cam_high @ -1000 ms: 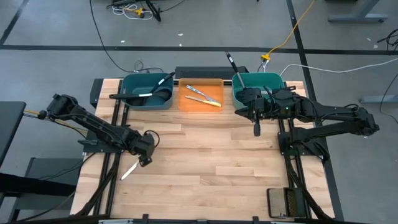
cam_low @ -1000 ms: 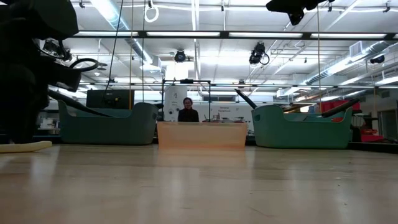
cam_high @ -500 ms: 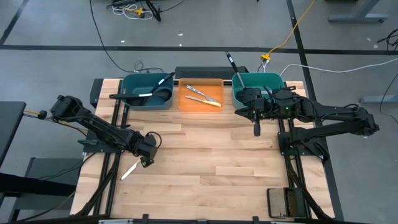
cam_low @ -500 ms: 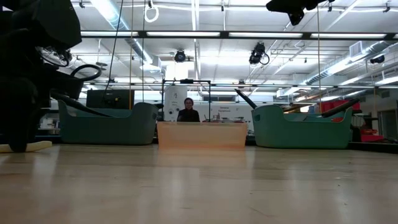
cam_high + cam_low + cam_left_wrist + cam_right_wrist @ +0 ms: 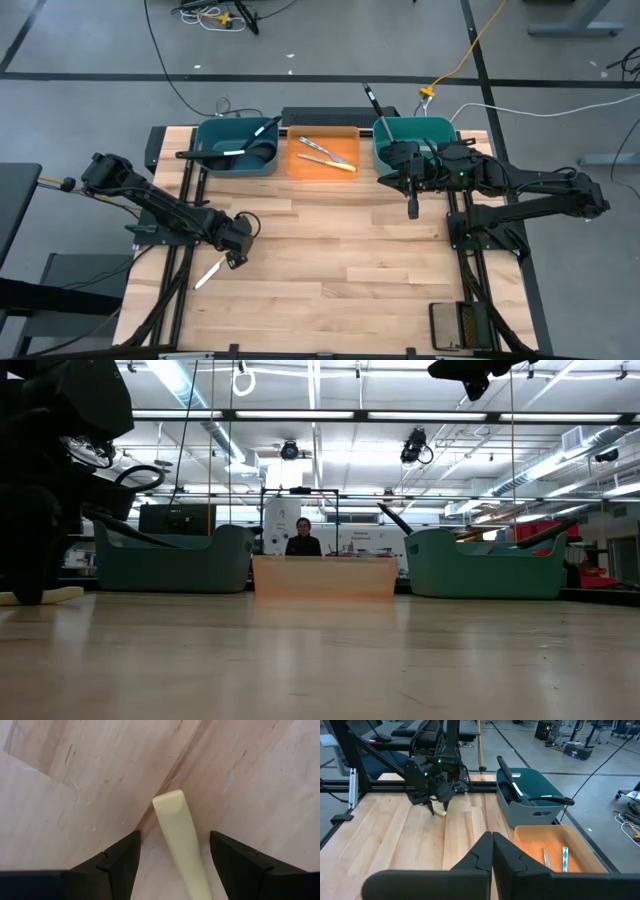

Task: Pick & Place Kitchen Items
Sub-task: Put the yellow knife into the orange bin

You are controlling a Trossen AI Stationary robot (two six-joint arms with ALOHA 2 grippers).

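Note:
A knife with a pale yellow handle (image 5: 180, 840) lies flat on the wood table (image 5: 208, 272), near its left edge. My left gripper (image 5: 172, 857) is down over the handle and open, with one dark finger (image 5: 120, 857) on each side of it and a gap to each. From the low view its handle (image 5: 60, 594) shows beside the left arm. My right gripper (image 5: 412, 208) is shut and hangs above the table in front of the right teal bin (image 5: 412, 140), touching nothing. Two more knives lie in the orange bin (image 5: 323, 152).
The left teal bin (image 5: 236, 147) at the far edge holds black utensils, and a black handle sticks up out of the right teal bin. The orange bin stands between them. Bare wood spreads over the table's middle (image 5: 330, 250) and near side. A person (image 5: 302, 538) is in the room beyond.
My left gripper has come down slightly over the knife's handle. The knife has stayed where it was.

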